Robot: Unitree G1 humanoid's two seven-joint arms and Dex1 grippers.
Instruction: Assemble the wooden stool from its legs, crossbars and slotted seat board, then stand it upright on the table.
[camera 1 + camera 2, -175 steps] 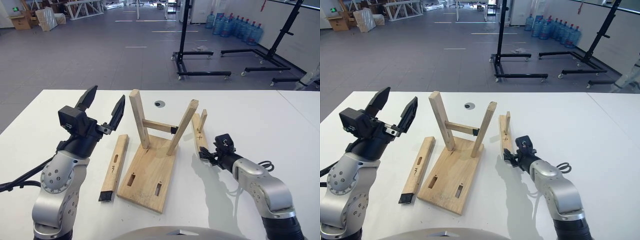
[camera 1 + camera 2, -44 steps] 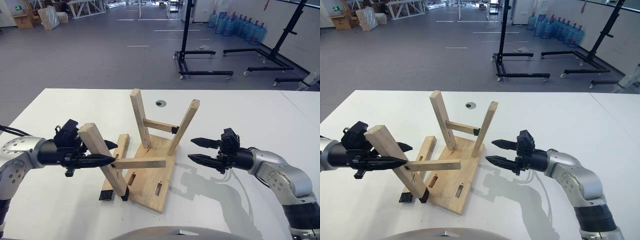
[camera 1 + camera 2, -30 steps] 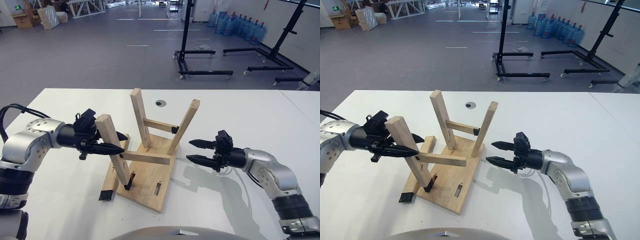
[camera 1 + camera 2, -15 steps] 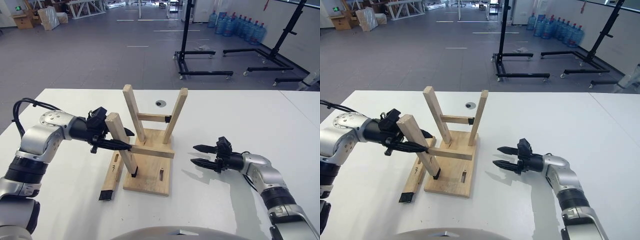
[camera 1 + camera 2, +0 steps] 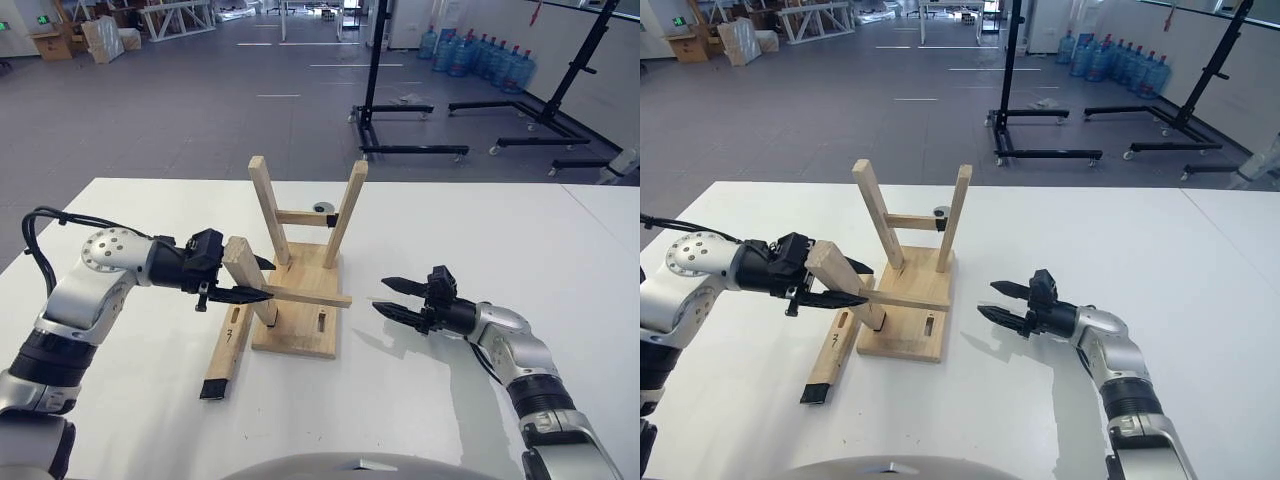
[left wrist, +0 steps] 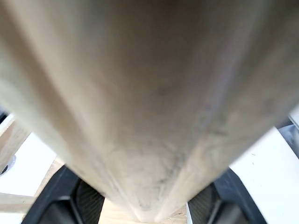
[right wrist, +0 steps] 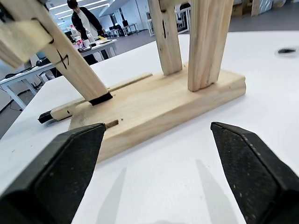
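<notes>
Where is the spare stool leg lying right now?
In the head views, the spare leg lies flat at the robot's left, beside the seat board, close to the left gripper and its held leg.

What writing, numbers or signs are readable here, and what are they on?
"X", a pencilled cross: on the tilted leg.
Pencil mark on the loose leg: too small to read.
Green sign in the hall behind: too small to read.

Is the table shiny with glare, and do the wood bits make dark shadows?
Left eye view: the table is evenly bright, no glare, with only faint shadows by the seat board. Left wrist view: the held leg looks dim and shaded.
</notes>
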